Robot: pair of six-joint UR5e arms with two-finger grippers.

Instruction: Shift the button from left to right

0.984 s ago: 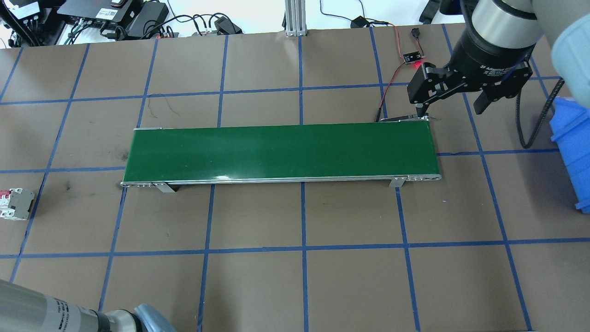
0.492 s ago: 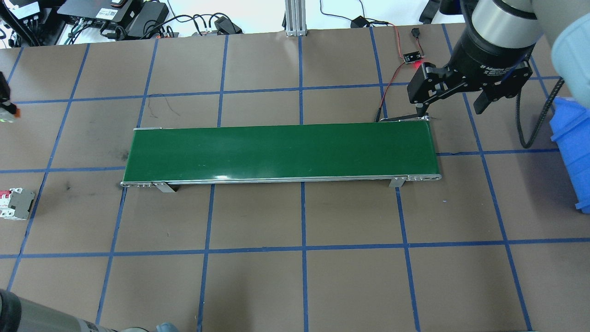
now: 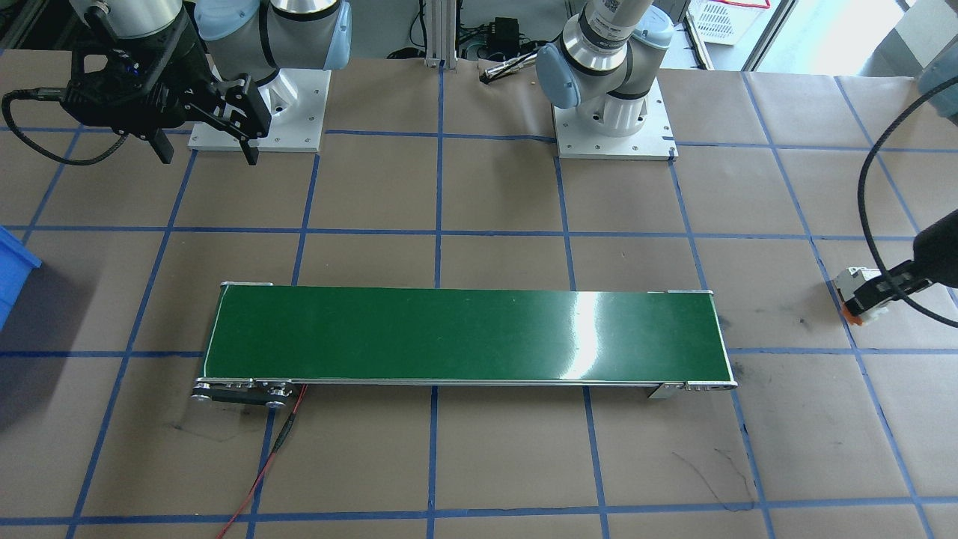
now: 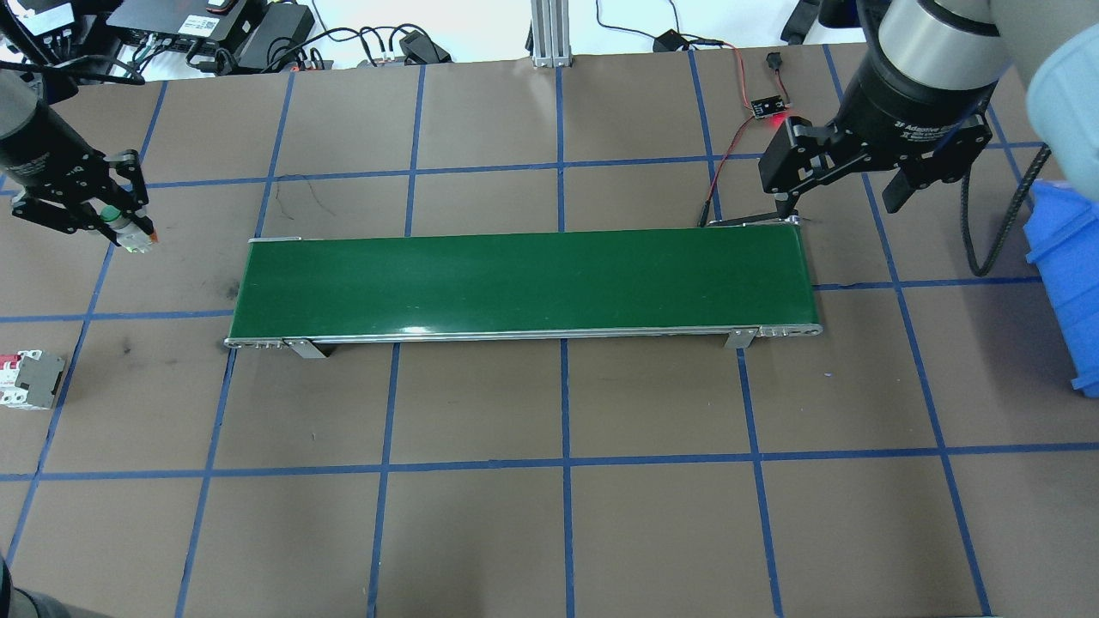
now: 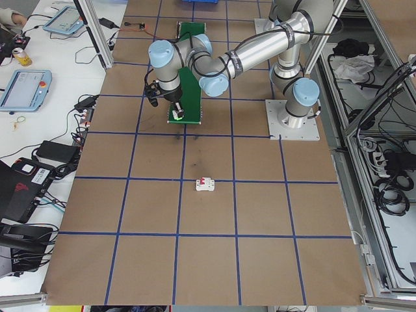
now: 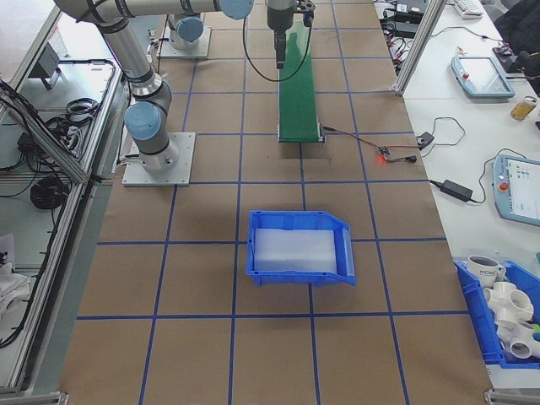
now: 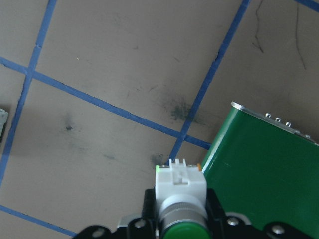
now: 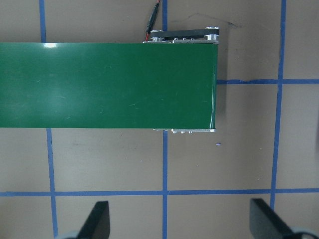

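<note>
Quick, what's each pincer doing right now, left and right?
Left pincer: closed on the button, held above the table near the belt's left end.
Right pincer: open, holding nothing.

"2F Adaptive" on right pincer (image 4: 840, 190)

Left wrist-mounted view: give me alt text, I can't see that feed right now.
The left gripper holds the button, white-bodied with a green cap, above brown paper with blue tape lines. The green conveyor belt and its left end lie just to the right.
</note>
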